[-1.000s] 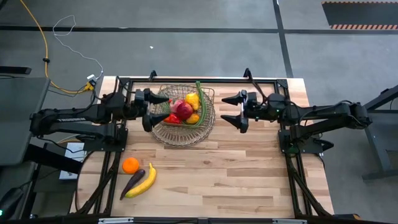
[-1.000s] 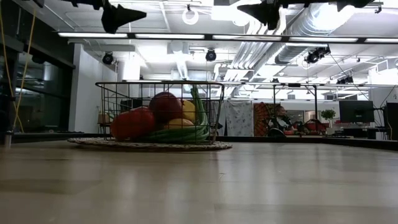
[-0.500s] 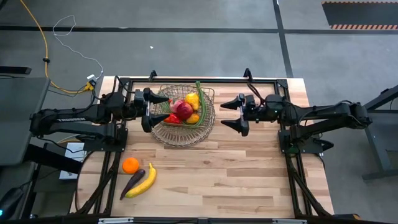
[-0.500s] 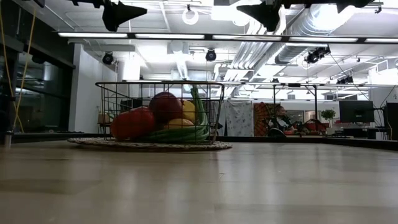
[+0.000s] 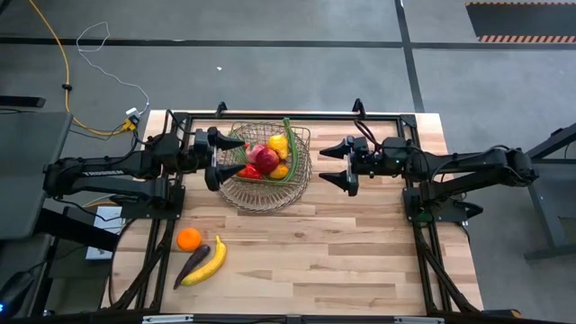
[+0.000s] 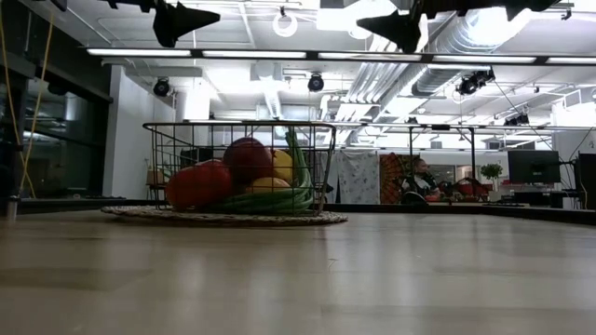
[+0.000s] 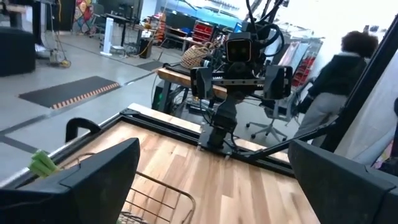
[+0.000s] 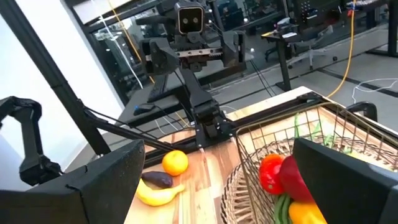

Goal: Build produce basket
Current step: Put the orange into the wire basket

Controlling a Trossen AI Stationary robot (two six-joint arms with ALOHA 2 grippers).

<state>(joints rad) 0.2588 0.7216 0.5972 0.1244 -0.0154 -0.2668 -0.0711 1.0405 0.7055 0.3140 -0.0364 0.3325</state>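
Note:
The wire basket [image 5: 266, 184] stands on the table's far middle, holding red apples [image 5: 265, 158], a yellow lemon [image 5: 279, 144], long green beans [image 5: 292, 144] and a red bell pepper. An orange [image 5: 189, 238], a purple eggplant [image 5: 191, 265] and a yellow banana [image 5: 210, 262] lie at the near left. My left gripper [image 5: 238, 157] hovers open and level above the basket's left rim. My right gripper [image 5: 325, 166] hovers open just right of the basket, pointing at it. Both are high above the table in the low view.
Black metal frame rails [image 5: 297, 115] run along the table's far edge and down both sides. The near middle and right of the wooden table [image 5: 360, 261] are bare. A person [image 7: 339, 74] stands in the room behind the right arm.
My right gripper has rolled a little at the wrist and tipped slightly, its fingertips shifting a bit toward the table's near edge and down. It stays open. The basket and the loose fruit have not moved.

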